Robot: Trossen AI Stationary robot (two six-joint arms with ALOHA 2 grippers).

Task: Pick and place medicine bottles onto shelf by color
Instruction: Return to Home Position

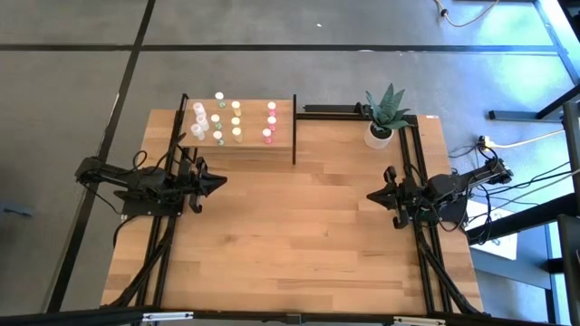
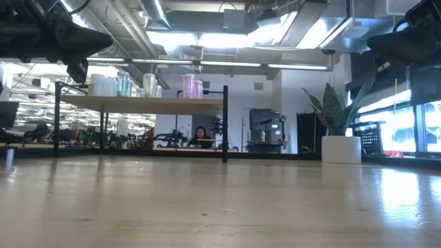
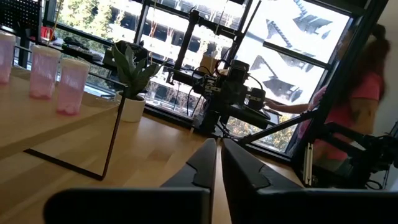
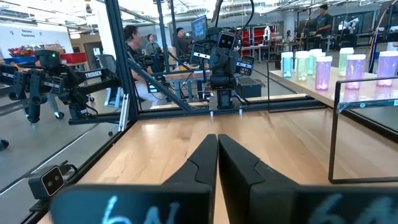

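The medicine bottles stand upright in rows on the light-wood shelf at the table's far left, grouped by body colour: white, green, yellow, pink. The low view shows them atop the raised shelf. My left gripper hovers shut at the table's left edge, near of the shelf, empty. My right gripper hovers shut at the right edge, empty. Each wrist view shows its own fingers closed together, left gripper, right gripper.
A potted plant in a white pot stands at the far right of the table, seen also in the low view. Black frame rails run along both sides. A person stands beyond the right edge.
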